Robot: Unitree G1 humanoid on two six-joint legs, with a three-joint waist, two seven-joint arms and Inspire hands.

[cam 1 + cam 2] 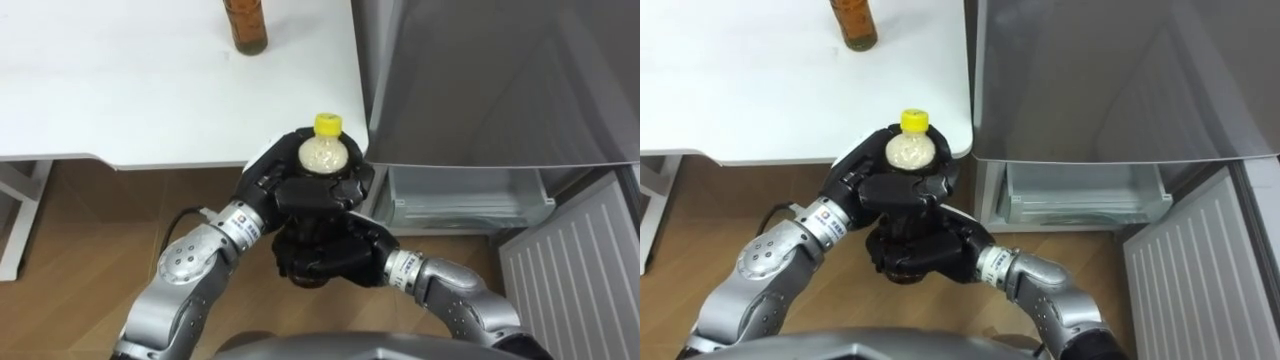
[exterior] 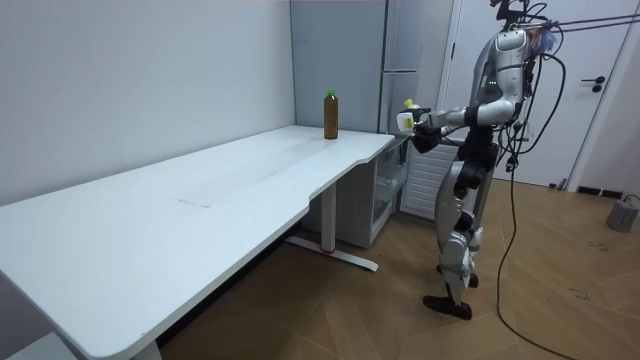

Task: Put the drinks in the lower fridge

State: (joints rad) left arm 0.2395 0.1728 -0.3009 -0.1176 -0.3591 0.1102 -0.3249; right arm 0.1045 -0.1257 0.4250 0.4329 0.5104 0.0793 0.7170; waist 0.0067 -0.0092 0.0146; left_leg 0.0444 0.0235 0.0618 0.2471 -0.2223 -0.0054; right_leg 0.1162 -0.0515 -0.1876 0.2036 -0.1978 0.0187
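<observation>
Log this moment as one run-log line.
stance: at table corner, by fridge | left hand: shut on yellow-capped bottle | right hand: curled round its base | brown bottle: on table | lower fridge door: open

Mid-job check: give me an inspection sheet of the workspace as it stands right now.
Surface: white table, carrying one bottle.
Job's things: yellow-capped bottle held upright in front of the robot; brown bottle standing on the table.
Clutter: nothing seen.
Hands: left hand curled round the held bottle's upper part; right hand curled round its lower part.
Cables: nothing seen beyond the robot's own.
Surroundings: fridge beside the table's end, lower door open, drawer showing.
</observation>
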